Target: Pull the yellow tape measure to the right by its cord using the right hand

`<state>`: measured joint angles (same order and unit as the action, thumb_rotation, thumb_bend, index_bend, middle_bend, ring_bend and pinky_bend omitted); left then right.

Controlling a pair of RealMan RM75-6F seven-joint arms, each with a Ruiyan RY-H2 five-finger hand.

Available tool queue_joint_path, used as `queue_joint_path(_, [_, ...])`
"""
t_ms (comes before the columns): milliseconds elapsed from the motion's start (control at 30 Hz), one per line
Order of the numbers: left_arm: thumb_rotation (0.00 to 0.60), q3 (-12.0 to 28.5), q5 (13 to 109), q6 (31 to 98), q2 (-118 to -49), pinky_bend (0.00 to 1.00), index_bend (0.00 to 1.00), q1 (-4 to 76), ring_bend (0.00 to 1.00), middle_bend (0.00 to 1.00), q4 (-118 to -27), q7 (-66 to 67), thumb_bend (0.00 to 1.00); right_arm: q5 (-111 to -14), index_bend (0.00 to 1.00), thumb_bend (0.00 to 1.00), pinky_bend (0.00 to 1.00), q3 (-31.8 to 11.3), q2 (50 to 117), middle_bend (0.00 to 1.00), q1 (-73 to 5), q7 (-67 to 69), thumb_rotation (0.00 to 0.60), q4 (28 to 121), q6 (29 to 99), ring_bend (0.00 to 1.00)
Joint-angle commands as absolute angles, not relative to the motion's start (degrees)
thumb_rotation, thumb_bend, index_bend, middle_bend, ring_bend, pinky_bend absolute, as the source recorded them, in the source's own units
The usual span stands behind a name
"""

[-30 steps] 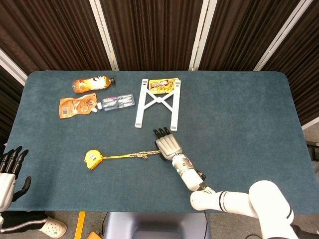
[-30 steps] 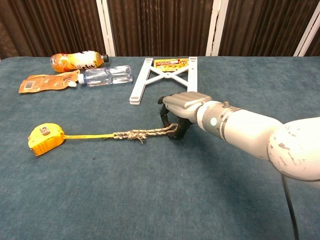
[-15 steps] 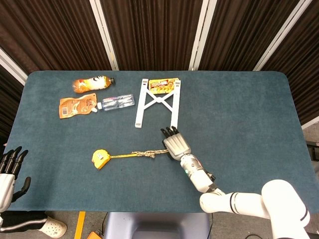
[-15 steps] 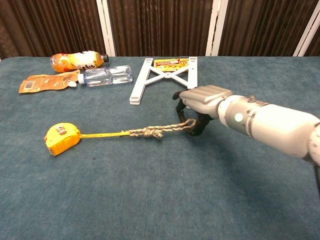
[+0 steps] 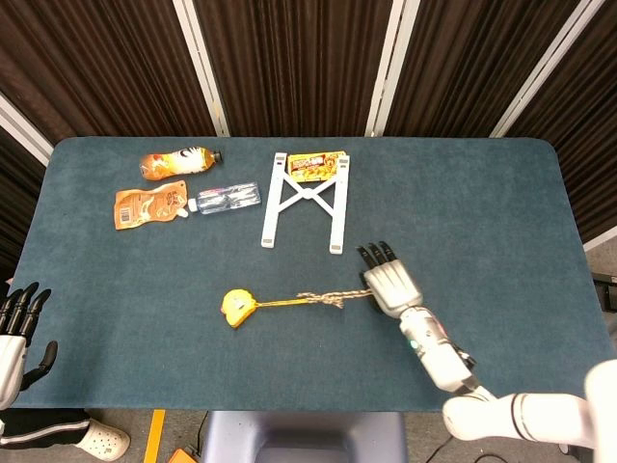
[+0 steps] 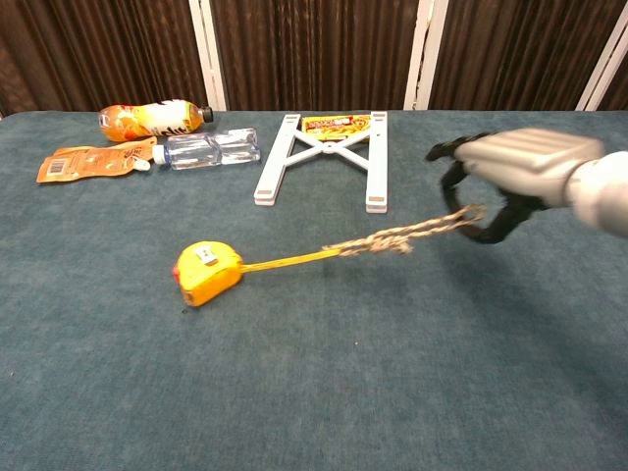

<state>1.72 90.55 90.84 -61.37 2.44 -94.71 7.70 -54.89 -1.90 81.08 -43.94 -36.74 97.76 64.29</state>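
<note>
The yellow tape measure [image 5: 236, 307] [image 6: 207, 273] lies on the blue table, left of centre. A yellow tape strip and a braided cord [image 5: 328, 298] [image 6: 402, 235] run from it to the right, drawn taut and slightly lifted. My right hand [image 5: 389, 281] [image 6: 510, 172] grips the cord's far end with its fingers curled around it, well right of the tape measure. My left hand [image 5: 15, 328] hangs off the table's left edge, fingers apart, holding nothing.
A white folding stand [image 5: 306, 200] [image 6: 324, 157] lies at the back centre with a snack packet [image 5: 316, 165] on its top end. An orange bottle [image 5: 178, 161], an orange pouch [image 5: 149, 205] and a clear bottle [image 5: 224, 198] lie at the back left.
My right hand has moved right with the cord in its grip. The tape measure has slid rightward along the table behind it. The left hand has stayed put.
</note>
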Motion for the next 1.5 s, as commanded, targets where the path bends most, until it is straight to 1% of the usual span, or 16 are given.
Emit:
queue_joint_path(33, [0.6,1.71,90.47,90.64,-61.53,0.13,0.05,2.51,0.0,0.0,-94.83,8.17,0.46,-58.56,0.78,0.68,0.0,0.22,76.05,0.15,-40.15,-34.42,0.6,101.35,68.07,0.1])
queue_joint_path(167, [0.6,1.66,90.33,90.28,-61.9,0.13,0.05,2.62,0.0,0.0,-94.71,8.8,0.46,-59.12,0.78,0.68,0.0,1.28,71.15,0.15,-36.94,-31.29,0.6,101.67,69.15,0.1])
queue_joint_path(300, [0.6,1.63,90.25,89.84,-62.22,0.13,0.05,2.82,0.0,0.0,-94.89,9.7,0.46,-58.04,0.78,0.68,0.0,1.47,67.47,0.15,-34.23,-27.01,0.6,98.93,68.41,0.1])
queue_joint_path(633, [0.6,1.73,89.73,89.15,-62.71,0.14,0.05,3.13,0.0,0.0,-94.91,10.88,0.46,-58.5,0.79,0.68,0.0,2.17,62.33,0.15,-27.28,-18.52,0.6,92.94,68.71,0.1])
queue_joint_path(800, [0.6,1.57,89.79,89.18,-62.89,0.14,0.05,3.05,0.0,0.0,-94.86,11.24,0.46,-57.73,0.79,0.68,0.0,1.53,61.31,0.15,-24.96,-14.62,0.6,89.35,67.37,0.1])
queue_joint_path(1267, [0.6,1.75,89.52,89.21,-62.97,0.14,0.05,3.11,0.0,0.0,-94.92,11.31,0.46,-52.96,0.8,0.68,0.0,-2.55,59.87,0.15,-20.32,-7.24,0.6,79.54,63.36,0.1])
queue_joint_path(1400, [0.6,1.67,89.59,88.93,-63.11,0.14,0.05,3.25,0.0,0.0,-95.02,11.79,0.46,-53.98,0.81,0.68,0.0,-3.36,60.62,0.15,-20.51,-7.35,0.6,78.97,62.5,0.1])
queue_joint_path(1500, [0.6,1.63,89.67,89.07,-63.19,0.14,0.05,3.19,0.0,0.0,-94.95,11.66,0.46,-56.86,0.81,0.68,0.0,-4.71,61.79,0.15,-21.34,-6.89,0.6,80.01,63.67,0.1])
